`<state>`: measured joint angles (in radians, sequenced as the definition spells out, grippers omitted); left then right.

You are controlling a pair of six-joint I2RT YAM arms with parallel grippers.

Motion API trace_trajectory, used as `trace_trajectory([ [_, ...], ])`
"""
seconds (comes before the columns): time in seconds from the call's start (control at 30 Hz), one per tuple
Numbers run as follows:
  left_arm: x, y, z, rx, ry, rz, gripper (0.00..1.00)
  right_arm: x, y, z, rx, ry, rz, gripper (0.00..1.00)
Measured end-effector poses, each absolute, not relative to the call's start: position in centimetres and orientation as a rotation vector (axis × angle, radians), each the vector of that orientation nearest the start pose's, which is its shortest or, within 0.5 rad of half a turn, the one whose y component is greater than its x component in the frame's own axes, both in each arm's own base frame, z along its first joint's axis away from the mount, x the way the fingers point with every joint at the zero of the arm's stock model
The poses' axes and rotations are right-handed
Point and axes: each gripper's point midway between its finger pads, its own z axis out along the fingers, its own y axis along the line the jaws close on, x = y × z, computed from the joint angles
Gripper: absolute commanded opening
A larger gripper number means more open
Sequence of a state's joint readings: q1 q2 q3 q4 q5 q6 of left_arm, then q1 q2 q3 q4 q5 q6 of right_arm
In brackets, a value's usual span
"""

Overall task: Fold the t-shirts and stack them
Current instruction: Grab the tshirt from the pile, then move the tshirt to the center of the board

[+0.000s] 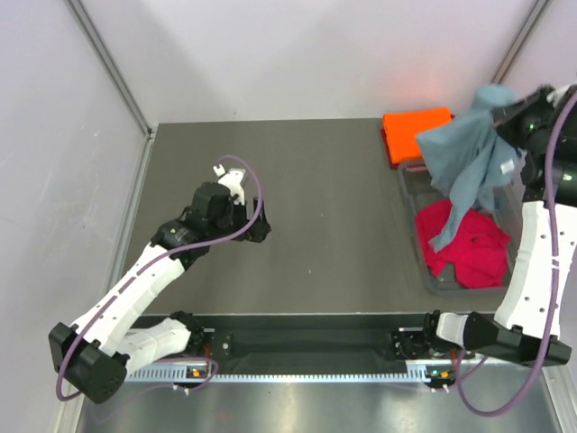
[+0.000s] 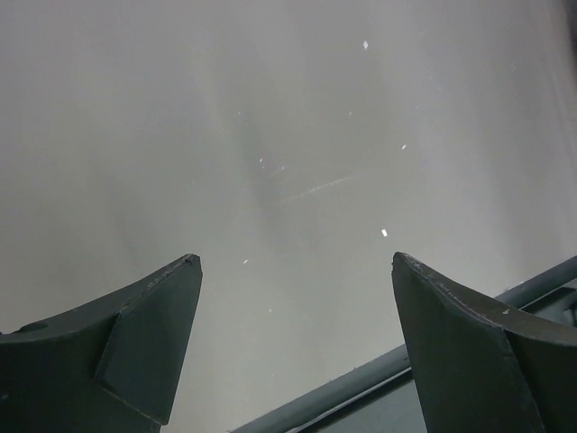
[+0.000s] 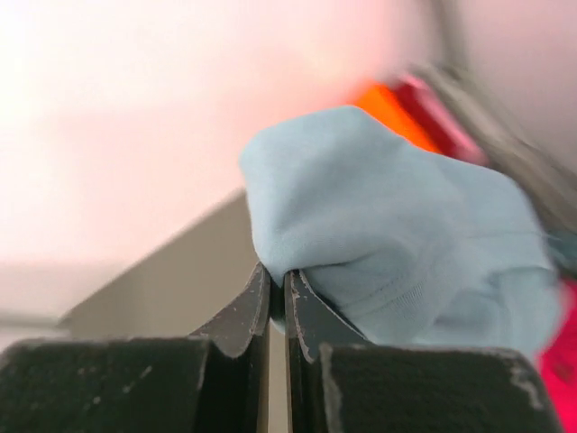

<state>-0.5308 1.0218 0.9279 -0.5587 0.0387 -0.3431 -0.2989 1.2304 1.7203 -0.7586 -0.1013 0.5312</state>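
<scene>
The right hand (image 3: 278, 275), jaws pinched together on a fold of the grey-blue t-shirt (image 1: 464, 153), holds it above the clear tub (image 1: 407, 180) at the desk's (image 1: 315, 225) 2 o'clock corner. The cloth trails toward 7 o'clock over the red t-shirt (image 1: 464, 248) in the tub. The orange t-shirt (image 1: 415, 131) lies folded just behind the tub. The left hand (image 2: 293, 262), fingers wide apart and holding nothing, hovers well off at 9 o'clock. The right arm is plainly the nearer.
</scene>
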Motion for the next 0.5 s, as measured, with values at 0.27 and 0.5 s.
trace_trajectory([
  [0.27,24.7,-16.7,26.6,0.149,2.114,-0.582,0.91,30.0,8.6,55.1,0.18,1.575,0.77,0.0],
  [0.5,22.6,-14.4,31.5,0.055,1.993,-0.594,0.9,30.0,16.1,50.3,0.069,1.691,1.033,0.0],
])
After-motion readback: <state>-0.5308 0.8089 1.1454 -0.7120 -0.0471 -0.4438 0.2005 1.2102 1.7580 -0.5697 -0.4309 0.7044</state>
